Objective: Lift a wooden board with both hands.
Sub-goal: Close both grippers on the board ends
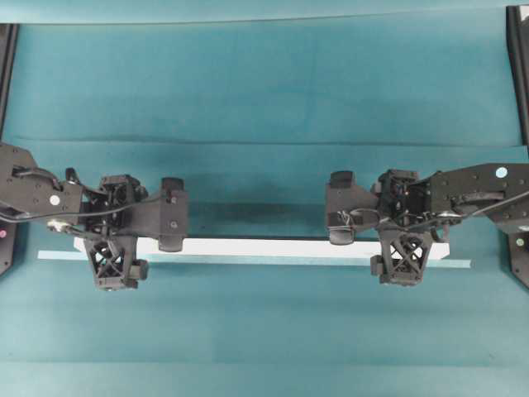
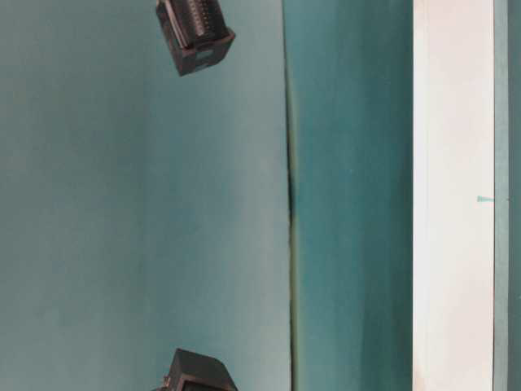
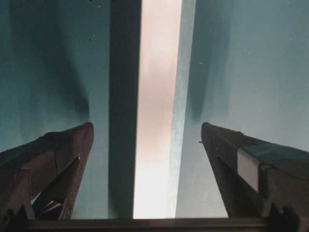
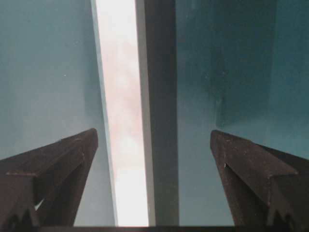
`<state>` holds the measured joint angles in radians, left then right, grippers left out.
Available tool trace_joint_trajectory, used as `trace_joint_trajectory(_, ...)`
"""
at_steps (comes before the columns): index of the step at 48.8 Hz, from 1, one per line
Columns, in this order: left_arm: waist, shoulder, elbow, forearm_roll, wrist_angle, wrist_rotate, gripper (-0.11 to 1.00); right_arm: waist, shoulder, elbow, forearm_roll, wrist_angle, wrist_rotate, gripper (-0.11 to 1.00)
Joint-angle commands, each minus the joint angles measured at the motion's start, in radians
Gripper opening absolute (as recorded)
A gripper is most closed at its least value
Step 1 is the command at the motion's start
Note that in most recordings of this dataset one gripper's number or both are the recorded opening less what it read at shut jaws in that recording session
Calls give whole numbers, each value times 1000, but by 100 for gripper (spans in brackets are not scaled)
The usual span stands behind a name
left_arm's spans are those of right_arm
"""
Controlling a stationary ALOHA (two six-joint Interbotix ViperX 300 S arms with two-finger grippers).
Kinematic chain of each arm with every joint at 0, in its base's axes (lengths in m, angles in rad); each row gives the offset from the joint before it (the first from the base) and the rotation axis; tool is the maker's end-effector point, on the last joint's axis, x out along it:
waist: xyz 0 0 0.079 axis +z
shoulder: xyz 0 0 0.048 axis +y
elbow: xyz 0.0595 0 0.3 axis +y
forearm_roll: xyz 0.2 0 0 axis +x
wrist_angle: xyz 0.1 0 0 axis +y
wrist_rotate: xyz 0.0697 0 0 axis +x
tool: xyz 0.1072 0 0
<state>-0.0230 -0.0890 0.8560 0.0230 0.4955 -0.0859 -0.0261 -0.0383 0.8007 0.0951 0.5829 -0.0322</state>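
The wooden board lies flat on the teal surface, running nearly the whole width of the overhead view, with a thin pale teal strip showing along its near edge. It has not been lifted.

The left gripper stands over the board near its left end, and the right gripper over its right part. Both wrist views show the jaws spread wide, the board passing between the fingers with open surface on either side. Neither gripper holds anything, and no contact with the board is visible.

Judgement: the task is at the approach stage. Both grippers are lined up over the plank; descending, closing on it and raising it level all remain.

No brand, label or legible writing is visible in any view.
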Motion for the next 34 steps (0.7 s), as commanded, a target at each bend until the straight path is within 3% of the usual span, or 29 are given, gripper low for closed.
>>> trace_joint_trajectory(1, 2, -5, -8, 3, -5, -2, 99, 5, 9, 3, -2, -15, -8, 95)
trace_joint_trajectory(34, 0, -5, -14, 3, -9, -12, 96, 5, 37, 11, 0, -71, 6, 91)
